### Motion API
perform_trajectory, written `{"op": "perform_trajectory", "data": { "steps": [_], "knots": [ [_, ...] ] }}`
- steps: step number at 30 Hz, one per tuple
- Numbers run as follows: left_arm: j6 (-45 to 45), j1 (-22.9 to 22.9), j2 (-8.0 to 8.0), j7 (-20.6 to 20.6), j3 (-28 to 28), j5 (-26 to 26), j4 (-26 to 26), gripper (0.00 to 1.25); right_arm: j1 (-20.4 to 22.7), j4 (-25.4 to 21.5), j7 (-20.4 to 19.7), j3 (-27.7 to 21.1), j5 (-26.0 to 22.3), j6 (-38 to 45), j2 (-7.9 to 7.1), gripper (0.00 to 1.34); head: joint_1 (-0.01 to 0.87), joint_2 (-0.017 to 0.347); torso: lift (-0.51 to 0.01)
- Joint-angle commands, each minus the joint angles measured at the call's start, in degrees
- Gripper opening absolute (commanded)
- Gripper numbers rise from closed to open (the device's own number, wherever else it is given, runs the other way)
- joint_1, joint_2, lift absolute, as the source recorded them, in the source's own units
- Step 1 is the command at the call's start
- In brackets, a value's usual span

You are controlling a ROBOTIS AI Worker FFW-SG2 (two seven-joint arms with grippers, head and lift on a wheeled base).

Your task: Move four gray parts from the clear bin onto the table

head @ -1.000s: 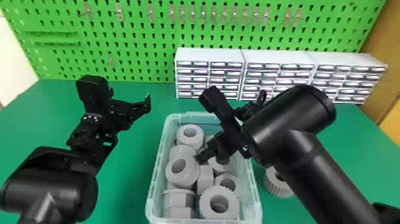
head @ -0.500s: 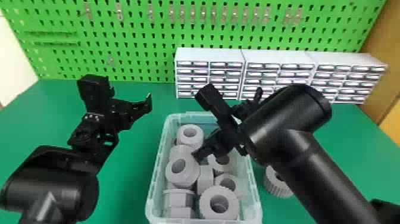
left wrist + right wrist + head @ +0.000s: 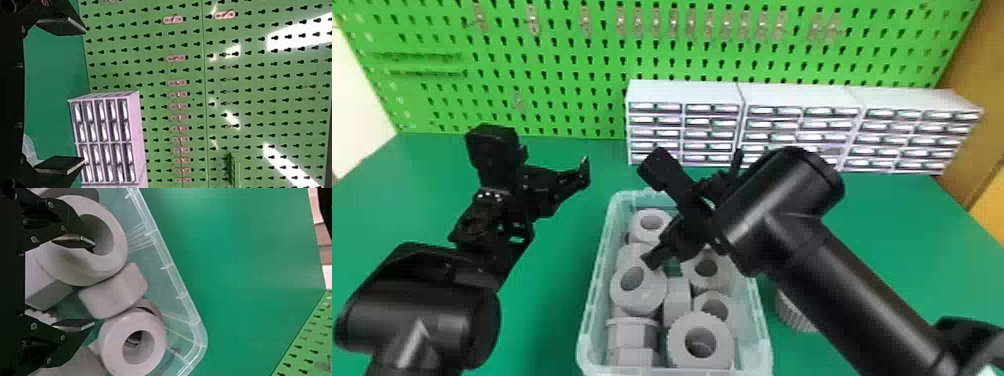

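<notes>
Now the nearer, black right arm (image 3: 862, 290) is holding its jaws spread over the clear plastic bin (image 3: 168, 268), one finger (image 3: 72, 241) overlapping a thick gray plastic ring (image 3: 84, 266), which is lying off-centre from them, toward that finger.

The right end effector (image 3: 668, 251) is spreading its two black fingers (image 3: 74, 324) over gray parts (image 3: 117, 290) lying inside the clear bin (image 3: 168, 265) on the green worktop (image 3: 246, 266).
</notes>
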Motion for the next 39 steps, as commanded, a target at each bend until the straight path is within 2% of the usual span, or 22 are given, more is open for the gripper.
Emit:
{"op": "perform_trajectory", "data": {
  "steps": [1, 16, 23, 34, 37, 39],
  "knots": [
    [0.0, -0.1, 0.0, -0.1, -0.3, 0.0, 0.1, 1.13, -1.6, 3.3, -2.1, 2.3, -3.6, -4.7, 0.66, 0.79, 0.678, 0.034, -0.05],
    [0.0, -0.2, 0.0, -0.6, -0.2, 0.0, 0.4, 1.13, -2.2, 5.6, -2.8, 5.7, -6.1, -6.4, 0.93, 0.79, 0.678, 0.034, -0.05],
    [0.0, -0.2, 0.0, -1.0, 0.1, 0.1, 0.4, 1.13, -1.8, 7.8, -2.8, 5.5, -6.2, -6.6, 0.57, 0.79, 0.678, 0.034, -0.05],
    [0.0, -0.1, 0.0, -1.5, 0.3, 0.3, 0.7, 1.13, -1.0, 8.0, -2.8, 4.9, -4.8, -6.4, 0.22, 0.79, 0.678, 0.034, -0.05],
    [0.0, 0.0, 0.0, -1.6, 0.4, 0.4, 0.7, 1.13, -1.0, 8.0, -2.8, 4.5, -4.7, -6.0, 0.22, 0.77, 0.678, 0.034, -0.05],
    [0.0, 0.1, 0.0, -1.6, 0.5, 0.5, 0.7, 1.13, -1.0, 7.7, -2.8, 4.5, -4.5, -5.7, 0.22, 0.7, 0.678, 0.034, -0.05]
  ]
}}
